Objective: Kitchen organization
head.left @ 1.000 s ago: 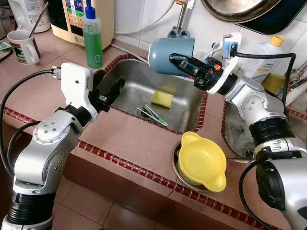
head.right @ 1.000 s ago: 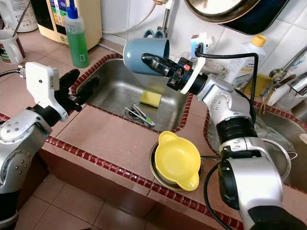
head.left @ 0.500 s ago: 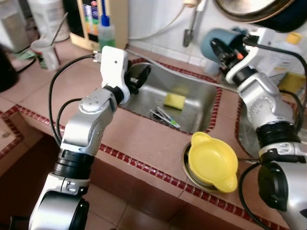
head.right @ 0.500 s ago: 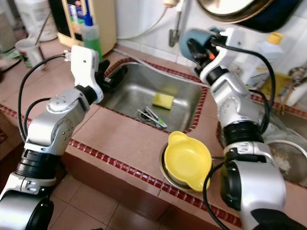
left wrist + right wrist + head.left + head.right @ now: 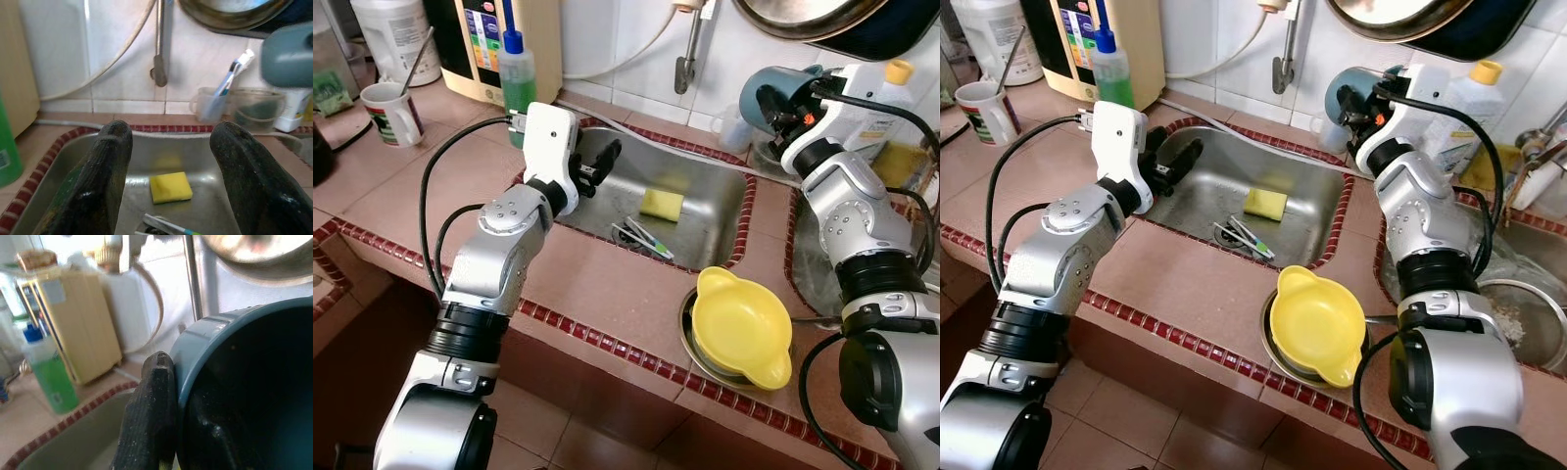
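High, right end effector clamping blue cup.

R end effector swung blue cup from over sink to back ledge.

**Background clutter around the sink**

Steel sink set in a pink tiled counter with red edge trim. In the basin: yellow sponge, and a few utensils near the drain; type unclear. Yellow two-handled bowl sits on a metal dish at the counter's front edge. Green soap bottle stands just in front of a cream appliance. Mug with a spoon in it is further left. Faucet pipe hangs on the wall. Clear cup with toothbrush stands behind the sink. White bottle with yellow cap is far right.
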{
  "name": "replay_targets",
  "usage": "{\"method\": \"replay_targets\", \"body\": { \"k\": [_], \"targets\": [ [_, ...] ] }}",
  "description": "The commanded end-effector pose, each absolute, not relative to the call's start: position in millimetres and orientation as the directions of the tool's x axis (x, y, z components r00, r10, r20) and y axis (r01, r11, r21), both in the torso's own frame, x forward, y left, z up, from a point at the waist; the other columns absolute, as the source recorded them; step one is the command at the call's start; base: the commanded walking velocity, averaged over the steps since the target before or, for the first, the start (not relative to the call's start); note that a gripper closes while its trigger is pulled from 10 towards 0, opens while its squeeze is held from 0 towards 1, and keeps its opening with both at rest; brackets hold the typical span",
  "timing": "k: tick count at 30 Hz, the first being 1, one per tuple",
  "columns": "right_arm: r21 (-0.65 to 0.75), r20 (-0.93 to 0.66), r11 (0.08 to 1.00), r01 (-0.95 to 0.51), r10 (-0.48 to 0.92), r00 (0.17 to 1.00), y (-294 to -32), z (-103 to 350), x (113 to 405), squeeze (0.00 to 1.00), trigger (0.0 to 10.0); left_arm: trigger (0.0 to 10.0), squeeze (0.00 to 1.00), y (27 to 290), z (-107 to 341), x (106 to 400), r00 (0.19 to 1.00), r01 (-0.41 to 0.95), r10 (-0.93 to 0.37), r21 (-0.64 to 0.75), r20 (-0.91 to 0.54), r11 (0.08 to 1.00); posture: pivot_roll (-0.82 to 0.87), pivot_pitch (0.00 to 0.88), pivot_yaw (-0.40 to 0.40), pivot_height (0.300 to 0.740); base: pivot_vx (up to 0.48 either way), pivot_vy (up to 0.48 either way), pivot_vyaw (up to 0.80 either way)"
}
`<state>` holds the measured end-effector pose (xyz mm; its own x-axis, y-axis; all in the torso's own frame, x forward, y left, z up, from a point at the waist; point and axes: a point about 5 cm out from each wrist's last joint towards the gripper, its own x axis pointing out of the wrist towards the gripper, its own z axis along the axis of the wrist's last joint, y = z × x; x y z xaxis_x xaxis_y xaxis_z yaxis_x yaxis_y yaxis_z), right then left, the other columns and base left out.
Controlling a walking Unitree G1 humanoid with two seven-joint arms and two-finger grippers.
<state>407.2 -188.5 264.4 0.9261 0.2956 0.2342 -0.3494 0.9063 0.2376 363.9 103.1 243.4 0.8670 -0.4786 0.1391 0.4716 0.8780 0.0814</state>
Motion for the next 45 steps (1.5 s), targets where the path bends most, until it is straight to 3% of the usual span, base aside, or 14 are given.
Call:
{"method": "replay_targets", "body": {
  "k": [1, 3, 9, 19, 28, 45],
  "targets": [
    [0.219, 0.215, 0.909, -0.355, 0.31, 0.926, -188.1, 268.6, 408.6, 0.0, 10.0, 10.0, 0.0, 96.3, 247.4, 360.9, 0.848, 0.493, -0.505, 0.108, 0.161, 0.863, -0.11, 0.039, -0.064, 0.74, 0.0, 0.0, 0.0],
    [0.175, 0.184, 0.907, -0.384, 0.353, 0.917, -183.9, 266.2, 409.2, 0.0, 10.0, 10.0, 0.0, 95.0, 248.6, 359.9, 0.836, 0.516, -0.529, 0.119, 0.147, 0.848, -0.1, 0.11, -0.066, 0.74, 0.0, 0.0, 0.0],
    [0.117, 0.138, 0.921, -0.371, 0.355, 0.925, -184.6, 261.9, 411.6, 0.0, 10.0, 10.0, 0.0, 96.1, 250.4, 355.9, 0.82, 0.547, -0.557, 0.107, 0.131, 0.83, -0.09, 0.177, -0.079, 0.74, 0.0, 0.0, 0.0],
    [0.081, 0.098, 0.891, -0.447, 0.439, 0.893, -180.1, 268.0, 415.0, 0.0, 10.0, 10.0, 0.0, 88.0, 251.2, 335.2, 0.718, 0.686, -0.688, 0.065, 0.102, 0.725, -0.09, 0.294, -0.08, 0.74, 0.0, 0.0, 0.0],
    [0.116, 0.083, 0.845, -0.522, 0.515, 0.853, -176.1, 266.1, 414.8, 0.0, 10.0, 10.0, 0.0, 80.8, 236.9, 313.4, 0.624, 0.777, -0.781, 0.1, 0.003, 0.621, -0.08, 0.331, -0.069, 0.74, 0.0, 0.0, 0.0],
    [0.291, 0.112, 0.703, -0.649, 0.649, 0.753, -166.4, 267.7, 411.8, 0.0, 10.0, 10.0, 0.0, 78.5, 242.1, 309.5, 0.614, 0.785, -0.79, 0.106, -0.001, 0.61, -0.07, 0.323, -0.067, 0.74, 0.0, 0.0, 0.0]
  ]
}}
